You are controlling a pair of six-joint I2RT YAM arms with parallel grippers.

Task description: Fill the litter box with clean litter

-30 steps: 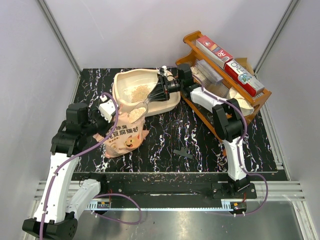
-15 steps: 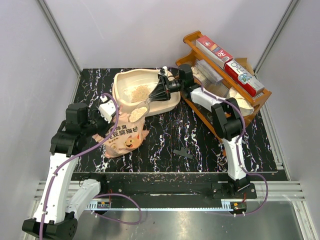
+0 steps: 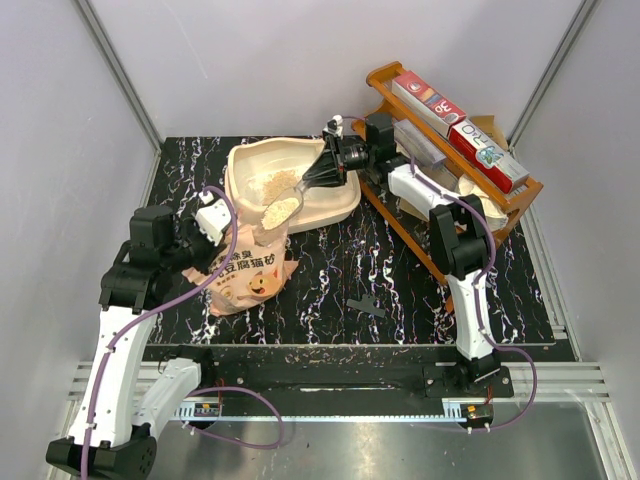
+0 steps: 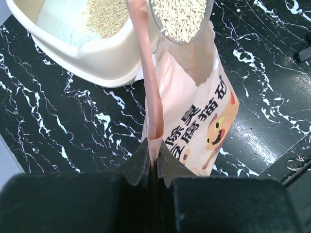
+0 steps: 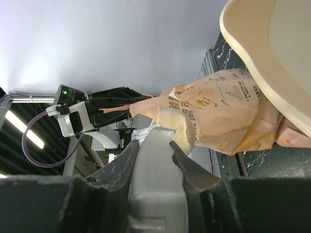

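Clamping a scoop (image 3: 297, 192) of clean litter (image 3: 281, 211), the right gripper (image 3: 322, 173) hovers over the litter box (image 3: 243, 158) near the worktop's (image 3: 400, 290) far edge.

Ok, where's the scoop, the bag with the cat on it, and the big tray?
scoop (image 3: 281, 212), top external view, on its full bowl.
bag (image 3: 255, 280), top external view, on the printed front by the cat.
litter box (image 4: 92, 58), left wrist view, on its outer wall.
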